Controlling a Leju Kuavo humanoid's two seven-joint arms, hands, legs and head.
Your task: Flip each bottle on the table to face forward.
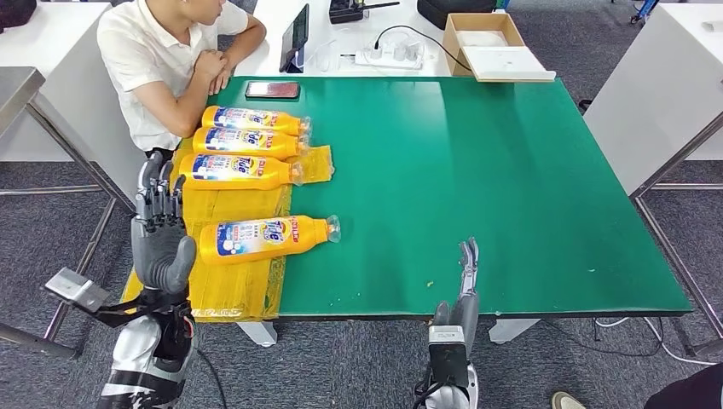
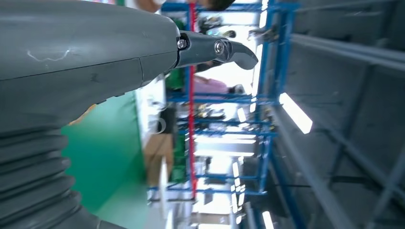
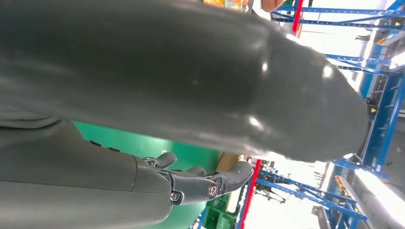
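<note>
Head view: nearest bottle (image 1: 266, 237) lengthwise across table, cap rightward; both hands spread, empty.

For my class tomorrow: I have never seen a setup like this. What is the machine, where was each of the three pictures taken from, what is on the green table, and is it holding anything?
It is a humanoid robot with two silver arms ending in many-fingered hands. The wide picture is its head view, looking down on a green table. The two close-ups come from cameras at its wrists, just behind each hand, and are turned sideways.

Four yellow detergent bottles lie on their sides on yellow sheets: three in a row by a seated person, one bottle nearer the robot. A phone lies at the far edge.

The left hand is raised beside the near bottle; the right hand is at the table's front edge. Both hold nothing.
</note>
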